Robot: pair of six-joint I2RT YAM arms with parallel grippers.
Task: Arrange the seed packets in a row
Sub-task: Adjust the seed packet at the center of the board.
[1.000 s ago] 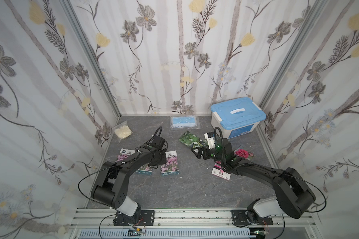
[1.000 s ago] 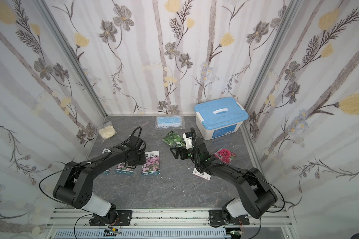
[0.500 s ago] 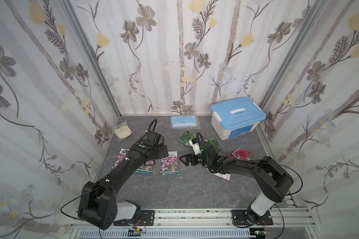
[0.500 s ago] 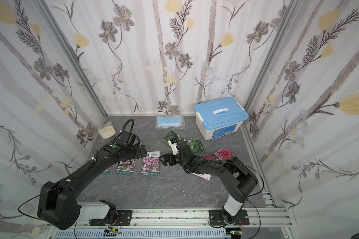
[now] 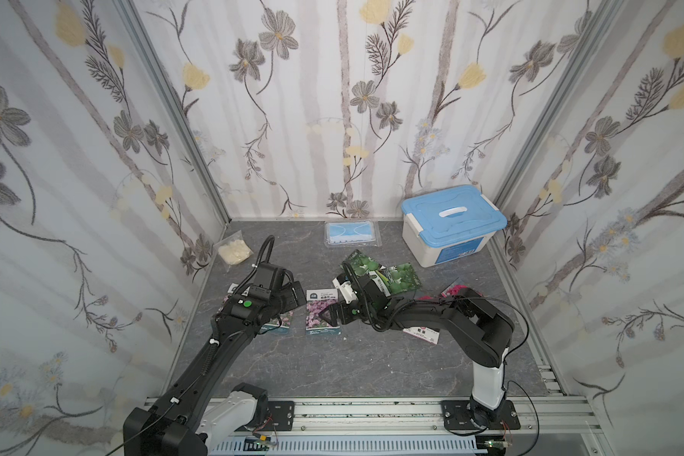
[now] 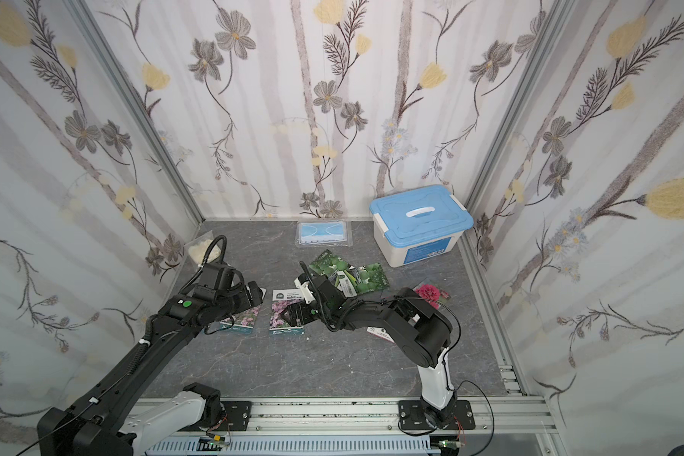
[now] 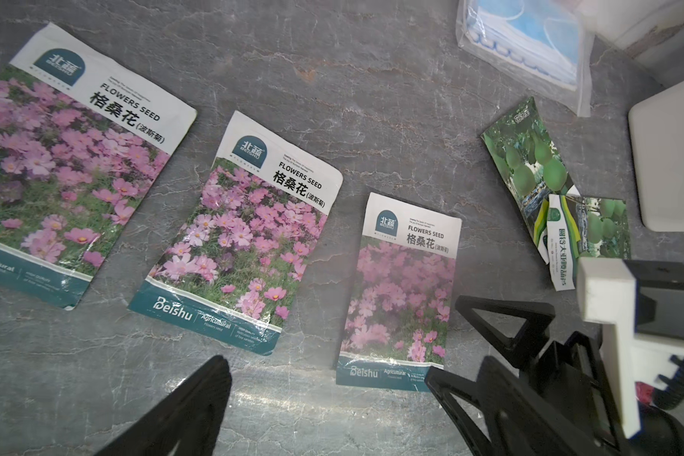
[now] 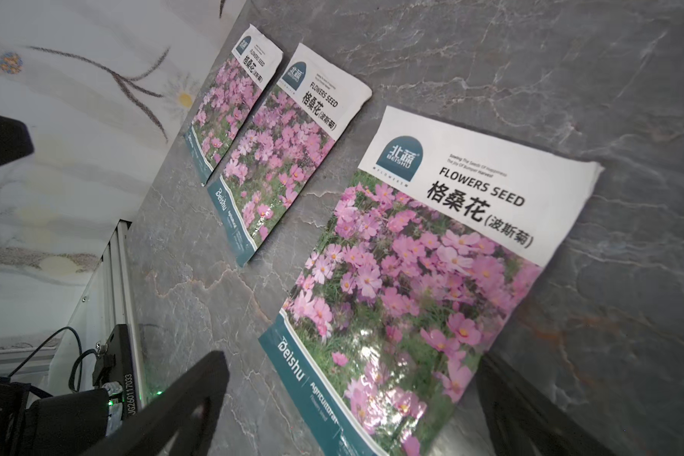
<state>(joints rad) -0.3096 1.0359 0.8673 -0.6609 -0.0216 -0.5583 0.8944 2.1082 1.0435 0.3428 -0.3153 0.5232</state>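
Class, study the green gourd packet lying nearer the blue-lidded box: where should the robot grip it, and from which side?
Probably the free edge facing the blue-lidded box. The green gourd packet lies flat, its opposite end overlapping the second gourd packet, so approach from the box side, angled low, and pinch that edge.

**Arms and Frame Edges Hide Much of the Packets**

In a top view the left arm (image 5: 230,343) lies over the leftmost purple packet (image 5: 234,289) and the middle purple packet (image 5: 285,320), leaving only corners and edges. The right arm (image 5: 427,312) hides most of the red-bloom packet (image 5: 453,290) and the white-backed packet (image 5: 423,333), whose print is too small to read. In the left wrist view the picture's edge cuts the leftmost purple packet, the mask bag (image 7: 530,47) and the white box (image 7: 672,158). In the right wrist view the third purple packet (image 8: 411,276) runs off the edge at its teal end.
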